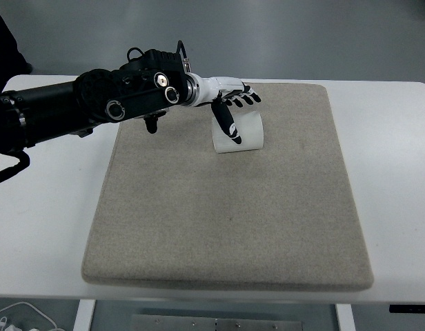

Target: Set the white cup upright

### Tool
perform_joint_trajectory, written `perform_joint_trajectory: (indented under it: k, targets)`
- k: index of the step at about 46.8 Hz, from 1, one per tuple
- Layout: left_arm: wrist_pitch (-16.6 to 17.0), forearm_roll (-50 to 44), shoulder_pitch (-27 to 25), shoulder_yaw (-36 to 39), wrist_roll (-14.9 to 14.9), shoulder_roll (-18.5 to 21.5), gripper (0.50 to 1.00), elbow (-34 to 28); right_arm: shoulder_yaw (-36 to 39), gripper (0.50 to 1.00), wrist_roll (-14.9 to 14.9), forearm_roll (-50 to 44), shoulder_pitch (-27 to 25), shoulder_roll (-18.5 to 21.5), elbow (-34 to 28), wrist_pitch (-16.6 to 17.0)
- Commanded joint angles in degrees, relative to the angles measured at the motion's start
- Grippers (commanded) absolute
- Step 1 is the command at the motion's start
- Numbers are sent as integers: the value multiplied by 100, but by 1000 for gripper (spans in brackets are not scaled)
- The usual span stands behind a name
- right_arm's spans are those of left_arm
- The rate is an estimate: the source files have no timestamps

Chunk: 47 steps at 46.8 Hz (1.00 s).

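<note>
A white cup [244,135] lies on its side on the grey mat [226,200], in the mat's far middle part. My left hand [233,107] reaches in from the left and hovers over the cup's left end. Its fingers are spread, and the thumb [228,127] points down across the front of the cup's left end. The other fingers [245,97] stretch out above the cup's far side. The hand is not closed around the cup. The right arm is out of sight.
The mat covers most of the white table [47,207]. Bare table shows to the left and right of the mat. A white cable [19,318] lies below the table's near left edge.
</note>
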Motion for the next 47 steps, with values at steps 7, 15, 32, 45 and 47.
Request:
perform_joint_trajectory:
  k: [7, 15, 32, 45, 47]
  targets:
    - [-8, 20, 0, 84, -9, -67, 984, 73, -3, 930, 0, 0, -4, 0, 0, 1]
    - [0, 46, 0, 163, -9, -85, 981, 82, -3, 930, 0, 0, -3, 0, 0, 1]
    - [9, 169, 141, 163, -35, -269, 975, 328, -3, 930, 0, 0, -4, 0, 0, 1]
    - [18, 231, 237, 163, -97, -410, 945, 478, 5, 930, 0, 0, -4, 0, 0, 1]
    - [18, 231, 255, 163, -106, -410, 941, 486, -3, 930, 0, 0, 5, 0, 0, 1]
